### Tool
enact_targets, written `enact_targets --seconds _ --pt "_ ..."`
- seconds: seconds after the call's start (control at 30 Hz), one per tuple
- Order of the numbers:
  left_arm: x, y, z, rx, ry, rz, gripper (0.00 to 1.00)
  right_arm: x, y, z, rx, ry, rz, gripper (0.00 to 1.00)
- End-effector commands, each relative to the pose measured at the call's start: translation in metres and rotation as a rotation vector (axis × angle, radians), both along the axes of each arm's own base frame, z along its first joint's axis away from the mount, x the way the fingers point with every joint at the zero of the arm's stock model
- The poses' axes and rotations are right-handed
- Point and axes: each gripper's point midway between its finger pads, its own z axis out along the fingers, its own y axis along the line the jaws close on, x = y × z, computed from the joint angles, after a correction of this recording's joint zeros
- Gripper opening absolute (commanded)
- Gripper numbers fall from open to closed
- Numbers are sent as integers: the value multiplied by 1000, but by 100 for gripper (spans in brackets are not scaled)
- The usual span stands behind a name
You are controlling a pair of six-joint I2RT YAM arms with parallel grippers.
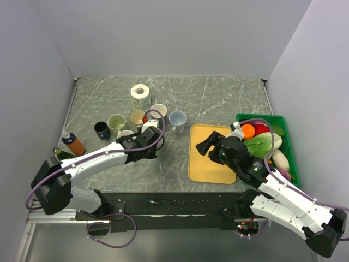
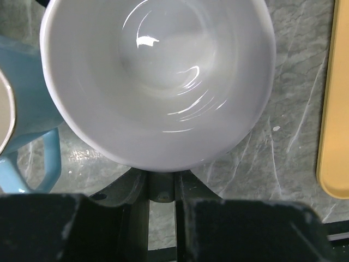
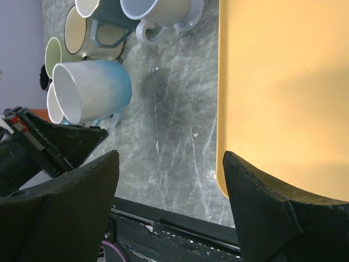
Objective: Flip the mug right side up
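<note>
Left wrist view: left gripper [image 2: 161,188], jaws narrow, pinching the white mug [image 2: 158,82], which is tilted, mouth facing the jaws. Right gripper [image 3: 170,185] gapes wide over the edge of the yellow tray [image 3: 283,82].

We see two arms. The left arm [image 1: 92,159] has white tubes and black joints. The right arm [image 1: 286,202] looks the same, white with black joints. A thin purple cable [image 1: 158,115] loops beside the left one. Another purple cable [image 1: 266,153] runs by the right one. The left end effector [image 1: 146,139] is black. The right end effector [image 1: 206,146] is black too. Up close, its fingers [image 3: 71,202] are thick black wedges with dull sides. The left fingers [image 2: 43,229] are black with tiny pale scuffs.
</note>
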Motion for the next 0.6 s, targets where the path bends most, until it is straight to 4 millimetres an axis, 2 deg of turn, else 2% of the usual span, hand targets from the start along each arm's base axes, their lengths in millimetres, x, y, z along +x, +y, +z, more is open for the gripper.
enact_targets --seconds 0.0,0.57 --pt "21 -17 24 -38 -67 10 1 3 2 23 30 -38 -7 84" --pt "20 -19 -23 33 16 14 1 0 3 27 33 -38 13 86"
